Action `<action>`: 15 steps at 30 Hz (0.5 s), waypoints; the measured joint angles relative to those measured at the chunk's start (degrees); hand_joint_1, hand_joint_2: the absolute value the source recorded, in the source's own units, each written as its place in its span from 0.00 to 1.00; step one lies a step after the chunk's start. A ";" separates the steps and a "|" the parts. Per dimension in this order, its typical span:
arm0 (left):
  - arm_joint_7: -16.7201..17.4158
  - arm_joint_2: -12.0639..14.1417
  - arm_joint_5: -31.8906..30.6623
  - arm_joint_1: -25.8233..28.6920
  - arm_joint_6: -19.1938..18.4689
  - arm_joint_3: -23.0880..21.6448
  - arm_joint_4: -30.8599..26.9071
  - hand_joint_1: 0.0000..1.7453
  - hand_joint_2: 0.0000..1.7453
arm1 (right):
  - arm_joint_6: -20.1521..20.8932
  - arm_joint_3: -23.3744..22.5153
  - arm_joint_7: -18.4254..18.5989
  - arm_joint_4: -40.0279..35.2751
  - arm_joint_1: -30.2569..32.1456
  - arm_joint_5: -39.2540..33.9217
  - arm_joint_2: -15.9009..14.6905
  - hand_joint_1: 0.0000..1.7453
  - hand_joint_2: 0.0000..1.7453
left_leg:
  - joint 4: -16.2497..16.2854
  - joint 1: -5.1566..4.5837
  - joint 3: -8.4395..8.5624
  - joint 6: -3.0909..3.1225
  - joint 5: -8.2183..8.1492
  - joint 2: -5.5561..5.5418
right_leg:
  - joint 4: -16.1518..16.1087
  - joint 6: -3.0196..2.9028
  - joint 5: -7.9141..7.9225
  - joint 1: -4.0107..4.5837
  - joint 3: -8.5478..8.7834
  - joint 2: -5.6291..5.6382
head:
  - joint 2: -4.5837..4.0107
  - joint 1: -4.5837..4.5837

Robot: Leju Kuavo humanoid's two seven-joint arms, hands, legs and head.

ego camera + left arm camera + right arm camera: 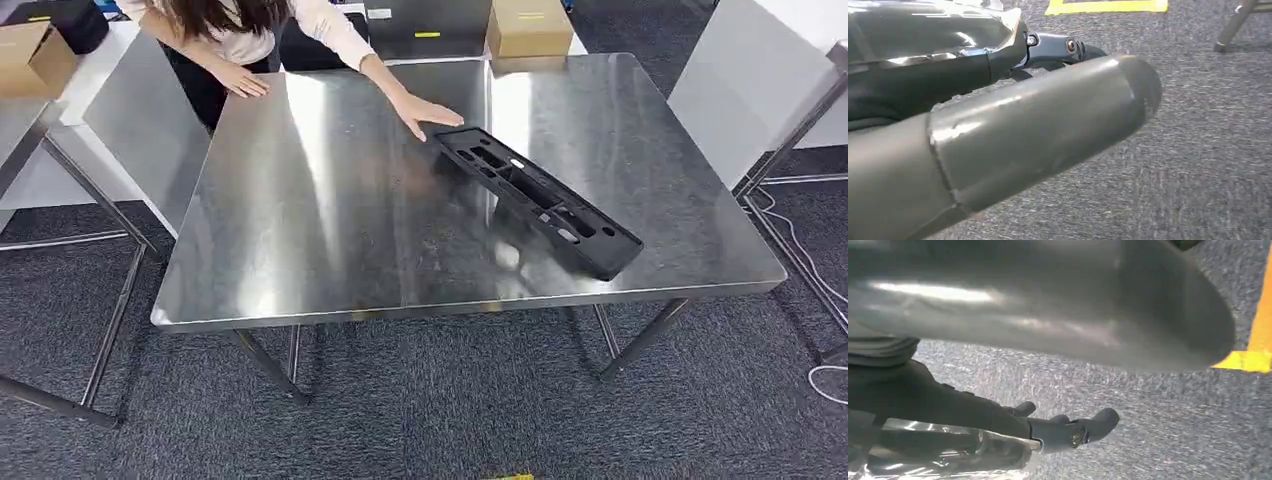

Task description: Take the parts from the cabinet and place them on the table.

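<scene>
A long black plastic part (pixel 535 200) with several cut-outs lies slantwise on the right half of the steel table (pixel 330 220). A person leans over the far edge; one of their hands (pixel 425 110) touches the part's far end and the other (pixel 243 80) rests flat on the tabletop. My left hand (pixel 1013 125) hangs over grey carpet, its thick thumb apart from the dark fingers (pixel 1083 50), holding nothing. My right hand (pixel 998 305) also hangs above the carpet, with its fingers (pixel 1073 432) stretched out and nothing in them.
Cardboard boxes stand behind the table (pixel 528 27) and at the far left (pixel 35 57). A second steel table (pixel 20 130) is at the left and a white panel (pixel 745 80) at the right. Cables (pixel 800 250) trail on the carpet. Yellow floor tape (pixel 1105 6) lies near a table leg (pixel 1235 25).
</scene>
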 joint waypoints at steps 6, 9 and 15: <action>-0.06 0.02 -0.11 -0.30 0.00 -0.02 0.07 0.00 0.00 | -0.02 0.09 0.04 0.00 -0.17 0.13 0.02 0.00 0.00 | -16.80 -0.11 9.62 0.86 6.66 0.03 | 0.29 0.96 0.53 0.46 -0.28 0.02 | 0.00 0.15; -0.09 0.02 -0.09 -0.24 0.04 -0.02 0.09 0.00 0.00 | -0.02 0.22 0.07 0.02 -0.16 0.17 0.02 0.00 0.00 | -16.93 -0.67 8.88 2.15 7.44 0.07 | -0.09 2.30 1.41 0.55 -0.80 0.03 | 0.00 0.04; -0.22 -0.11 0.00 -0.37 0.09 -0.02 0.11 0.00 0.00 | -0.02 0.28 0.33 0.04 -0.03 0.52 -0.02 0.00 0.00 | -17.41 -1.14 5.90 4.32 10.16 0.50 | 17.90 1.20 -9.23 0.60 -7.25 0.28 | 0.00 0.46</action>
